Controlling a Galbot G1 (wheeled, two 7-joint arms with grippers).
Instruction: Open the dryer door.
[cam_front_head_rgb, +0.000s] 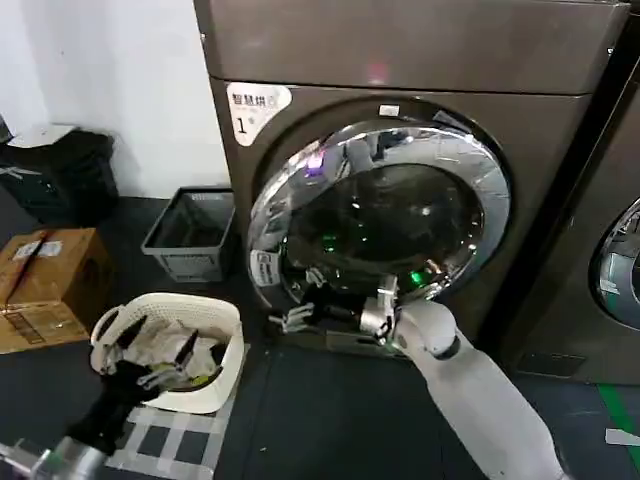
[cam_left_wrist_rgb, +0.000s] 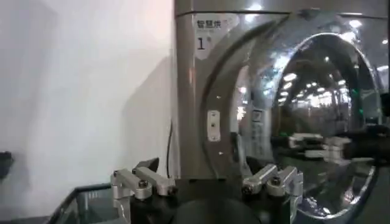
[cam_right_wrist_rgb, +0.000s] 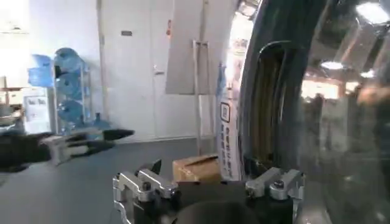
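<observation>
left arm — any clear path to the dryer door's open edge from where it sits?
Probably yes. The left gripper is held level, well above the white laundry basket, fingers open; open floor lies between it and the door's swung-out left edge. The right gripper already works there, so they may crowd.

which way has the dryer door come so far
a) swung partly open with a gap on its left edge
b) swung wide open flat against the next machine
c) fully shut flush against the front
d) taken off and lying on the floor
a: the dryer door stands angled off the dryer, its left edge lifted clear of the front, and the right gripper sits open at its lower rim.
</observation>
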